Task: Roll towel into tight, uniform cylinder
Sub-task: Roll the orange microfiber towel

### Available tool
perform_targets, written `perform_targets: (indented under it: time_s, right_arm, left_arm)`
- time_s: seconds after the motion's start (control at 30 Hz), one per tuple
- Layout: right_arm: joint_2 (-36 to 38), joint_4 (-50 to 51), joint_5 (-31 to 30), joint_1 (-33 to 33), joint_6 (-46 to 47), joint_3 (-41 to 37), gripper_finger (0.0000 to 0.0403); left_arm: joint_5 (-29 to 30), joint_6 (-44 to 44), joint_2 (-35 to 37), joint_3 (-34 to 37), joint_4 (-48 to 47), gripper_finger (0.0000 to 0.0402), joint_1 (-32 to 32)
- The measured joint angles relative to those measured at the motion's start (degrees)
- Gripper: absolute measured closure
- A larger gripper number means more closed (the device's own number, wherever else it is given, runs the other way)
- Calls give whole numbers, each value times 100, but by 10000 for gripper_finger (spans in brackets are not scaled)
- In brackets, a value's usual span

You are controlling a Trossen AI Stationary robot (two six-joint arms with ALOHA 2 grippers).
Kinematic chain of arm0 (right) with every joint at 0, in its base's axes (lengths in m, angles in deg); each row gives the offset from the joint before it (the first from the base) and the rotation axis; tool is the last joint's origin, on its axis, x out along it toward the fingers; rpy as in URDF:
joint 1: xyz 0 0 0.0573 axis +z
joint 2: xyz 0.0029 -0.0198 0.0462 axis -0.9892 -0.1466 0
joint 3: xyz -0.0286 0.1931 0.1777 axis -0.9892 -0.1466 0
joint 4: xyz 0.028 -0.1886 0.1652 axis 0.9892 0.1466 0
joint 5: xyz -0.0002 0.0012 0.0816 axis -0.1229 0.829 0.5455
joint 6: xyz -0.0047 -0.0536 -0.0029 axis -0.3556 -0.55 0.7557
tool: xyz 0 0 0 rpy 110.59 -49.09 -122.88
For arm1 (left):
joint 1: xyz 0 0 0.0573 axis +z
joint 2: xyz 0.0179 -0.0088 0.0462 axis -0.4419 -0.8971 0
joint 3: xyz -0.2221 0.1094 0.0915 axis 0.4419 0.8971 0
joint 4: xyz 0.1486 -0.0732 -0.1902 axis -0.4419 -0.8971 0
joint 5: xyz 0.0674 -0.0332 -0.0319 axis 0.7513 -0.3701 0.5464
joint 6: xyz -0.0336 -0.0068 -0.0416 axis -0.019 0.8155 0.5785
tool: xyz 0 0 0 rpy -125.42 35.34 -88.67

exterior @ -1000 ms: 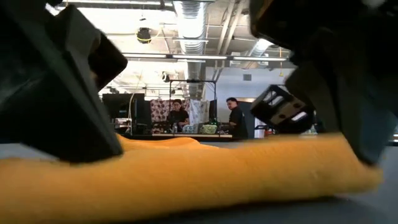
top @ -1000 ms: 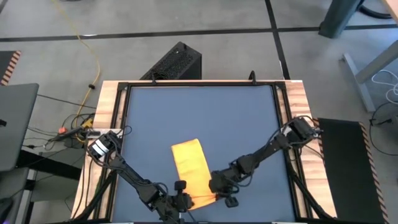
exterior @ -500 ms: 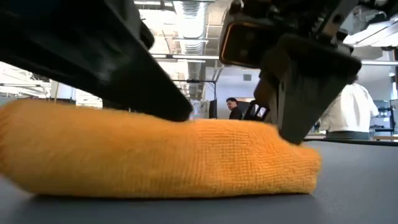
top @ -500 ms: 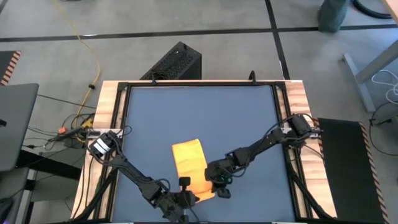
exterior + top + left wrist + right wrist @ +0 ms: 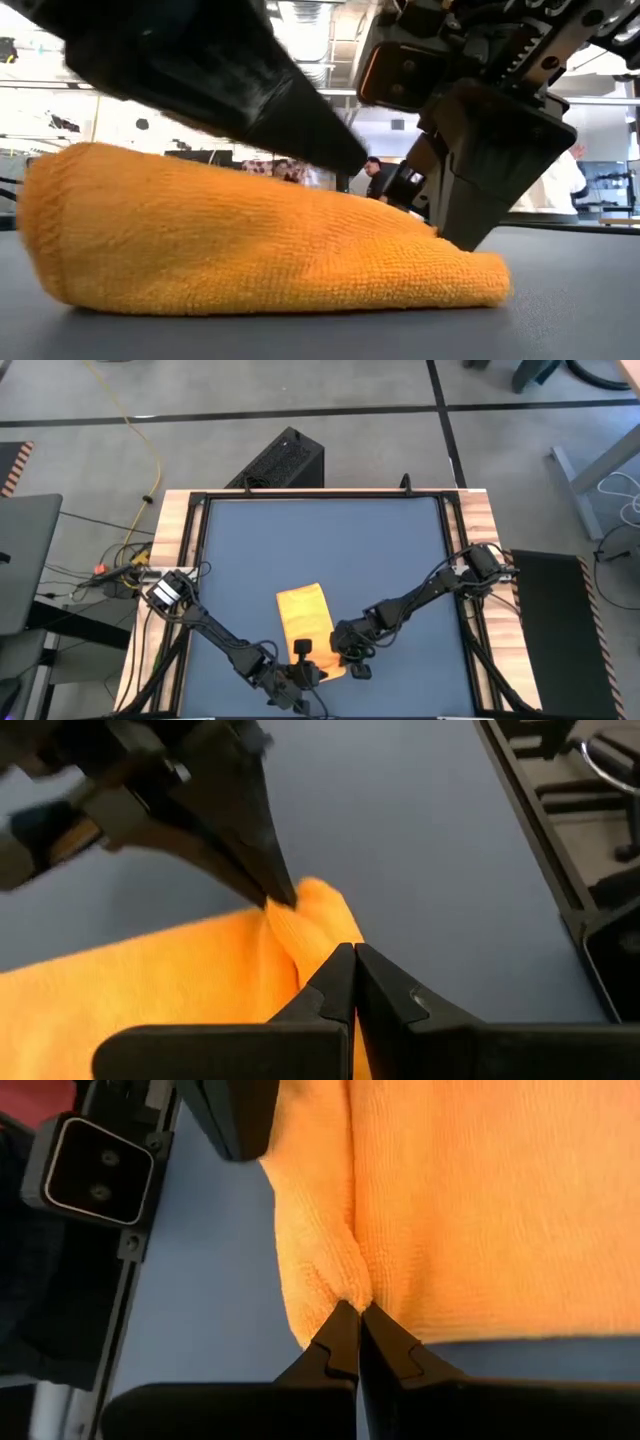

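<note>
The yellow towel [image 5: 304,618] lies as a folded strip on the dark blue mat, running from far to near. Its near end [image 5: 250,240] is turned over into a thick hump. My left gripper [image 5: 301,659] and my right gripper [image 5: 347,657] are both at that near end, left one toward the left corner, right one toward the right corner. Only the right one is shut on cloth. In the low view my left gripper [image 5: 340,160] hovers above the hump's top and my right gripper [image 5: 470,225] stands at its right end. My left gripper's two fingers are shut and empty above the towel's turned-over near end [image 5: 312,935]. The fingers slant down from the near left. The hump's underside rests on the mat. My right gripper pinches a pucker at the near end's edge [image 5: 345,1280] between its two shut fingers. The fingers slant down from the near right. One layer or several, I cannot tell. The cloth there rests on the mat.
The mat [image 5: 320,540] has free room beyond the towel toward the far edge and on both sides. Black rails and wooden strips [image 5: 470,530] frame the mat. People [image 5: 380,180] show in the room far behind the table.
Both grippers have gone toward the table's far edge, the right one with the towel's near end. That end has come off the mat and turned over onto the strip, from a low flat band into a thick hump. The far part of the towel has stayed where it was.
</note>
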Motion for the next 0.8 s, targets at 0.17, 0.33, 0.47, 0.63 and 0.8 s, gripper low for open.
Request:
perform_targets:
  time_s: [0.17, 0.33, 0.47, 0.63, 0.8]
  right_arm:
    - [0, -145, -26, 10, -142, 2, 385]
    - [0, -189, -33, 9, -141, 2, 385]
    - [0, -153, -164, 55, 53, 2, 385]
    - [0, -146, -273, 119, 273, 2, 385]
    - [0, -93, -311, 180, 314, 8, 384]
  left_arm:
    - [-101, 58, -1, -2, 41, 402, 65]
    - [-411, 279, -2, -2, -45, 401, 140]
    - [-409, 290, -2, -2, -33, 401, 154]
    - [-577, 436, -136, -4, -34, 402, 178]
    - [-575, 632, -326, -2, -32, 401, 209]
